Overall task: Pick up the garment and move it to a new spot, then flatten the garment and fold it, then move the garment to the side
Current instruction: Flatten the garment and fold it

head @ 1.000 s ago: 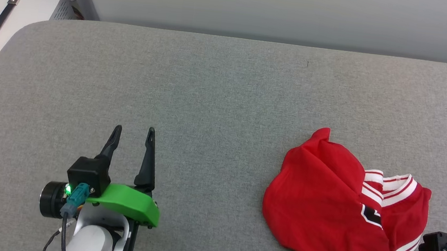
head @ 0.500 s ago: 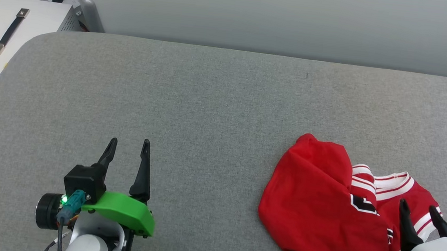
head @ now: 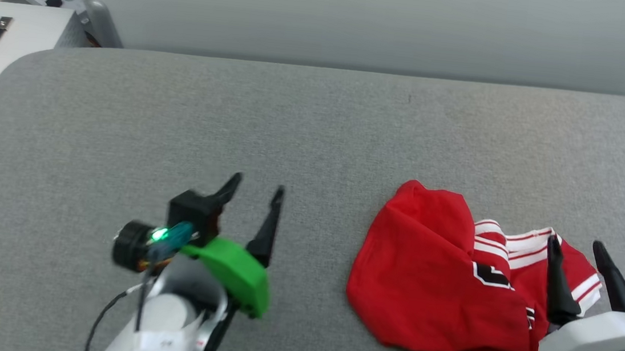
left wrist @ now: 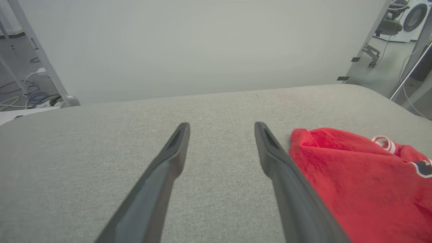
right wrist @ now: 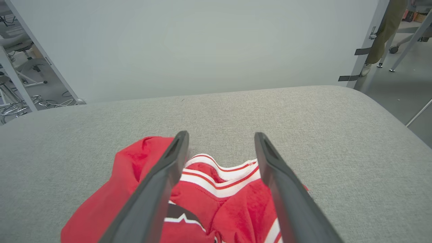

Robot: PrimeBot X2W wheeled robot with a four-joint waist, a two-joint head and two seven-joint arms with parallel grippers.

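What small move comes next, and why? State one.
Probably move the left tool right and down onto the garment and close on a fold: its jaws stand open, the garment lies crumpled on the grey surface, and the right tool is open, over the striped trim.

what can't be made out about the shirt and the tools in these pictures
Print on the garment: head view, folds hide all but black scraps.
Near right corner of the garment: head view, behind the right tool and its white wrist.
Near part of the garment: right wrist view, cut by the bottom edge.
The left tool: head view, motion-blurred, details smeared.
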